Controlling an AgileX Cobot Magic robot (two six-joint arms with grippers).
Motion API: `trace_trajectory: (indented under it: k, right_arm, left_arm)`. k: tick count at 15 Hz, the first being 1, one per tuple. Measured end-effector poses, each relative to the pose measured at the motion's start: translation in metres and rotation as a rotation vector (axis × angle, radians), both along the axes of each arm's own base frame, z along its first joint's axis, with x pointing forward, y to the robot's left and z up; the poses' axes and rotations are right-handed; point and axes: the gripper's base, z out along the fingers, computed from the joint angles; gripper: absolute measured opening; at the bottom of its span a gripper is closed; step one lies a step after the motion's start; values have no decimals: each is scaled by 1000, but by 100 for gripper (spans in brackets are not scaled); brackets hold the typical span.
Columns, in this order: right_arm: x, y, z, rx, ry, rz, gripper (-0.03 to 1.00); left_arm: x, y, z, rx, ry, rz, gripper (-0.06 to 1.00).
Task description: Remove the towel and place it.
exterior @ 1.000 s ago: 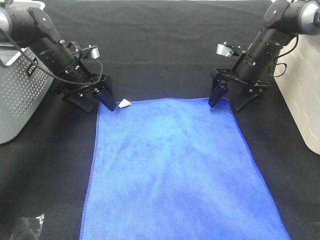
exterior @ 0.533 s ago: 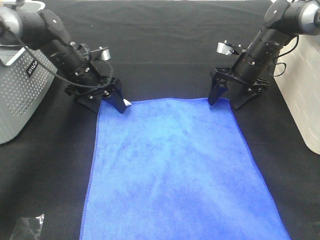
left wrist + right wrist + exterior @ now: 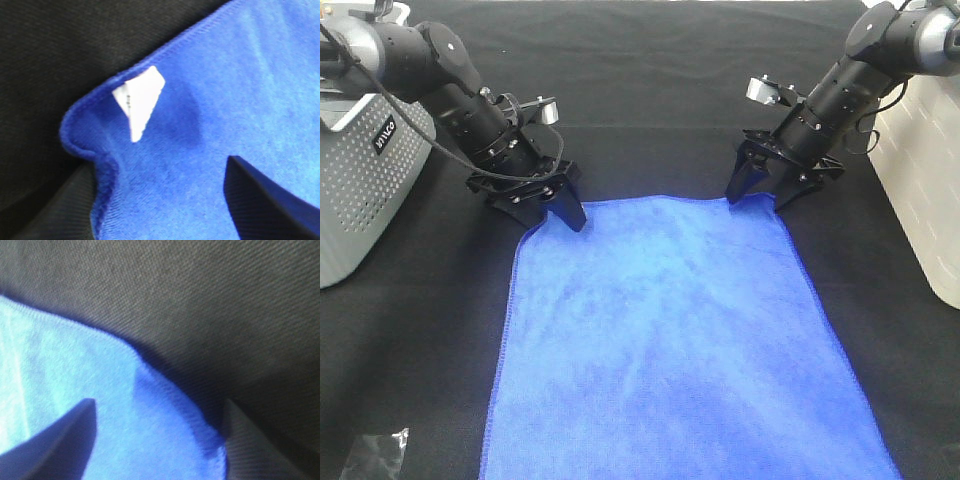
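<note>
The royal-blue towel (image 3: 665, 340) lies spread flat on the black table, reaching to the near edge of the exterior view. My left gripper (image 3: 550, 213) is open, its fingers down astride the towel's far left corner. In the left wrist view the corner (image 3: 200, 125) is slightly bunched, with the white tag (image 3: 139, 100) showing and the gripper (image 3: 160, 210) open over it. My right gripper (image 3: 758, 198) is open at the far right corner. In the right wrist view the open gripper (image 3: 160, 445) straddles that corner of the towel (image 3: 100, 385).
A grey perforated basket (image 3: 360, 190) stands at the left edge, close to the left arm. A white container (image 3: 932, 190) stands at the right edge. A crumpled piece of clear plastic (image 3: 370, 455) lies at the near left.
My left gripper has moved right onto the towel's far left corner and now hides the tag in the exterior view. My right gripper has shifted slightly left. Both stay open.
</note>
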Motion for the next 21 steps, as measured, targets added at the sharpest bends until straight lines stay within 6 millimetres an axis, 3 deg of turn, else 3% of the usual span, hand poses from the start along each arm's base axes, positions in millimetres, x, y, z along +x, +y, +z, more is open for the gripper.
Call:
trace_trajectory:
  k: [6, 7, 9, 10, 11, 17, 21]
  right_arm:
    - [1, -2, -1, -30, -21, 11, 33]
    - [1, -3, -2, -36, -22, 16, 24]
    - [1, -4, -2, -52, -24, 26, 3]
    - [1, -5, -2, -58, -26, 32, 0]
    - [1, -5, -2, -61, -27, 35, 0]
    - [5, -5, 2, -65, -52, 37, 0]
    - [23, -4, 35, -64, -173, 36, 0]
  left_arm:
    - [0, -1, -1, 16, -6, 4, 60]
    - [1, 0, -2, 25, -12, 8, 53]
    - [3, 1, -4, 33, -26, 25, 23]
    - [4, 1, -7, 34, -33, 30, 9]
    - [5, 1, -7, 36, -40, 27, 2]
    - [12, 2, 0, 63, -97, 5, 0]
    - [31, -4, 33, 63, -232, -12, 0]
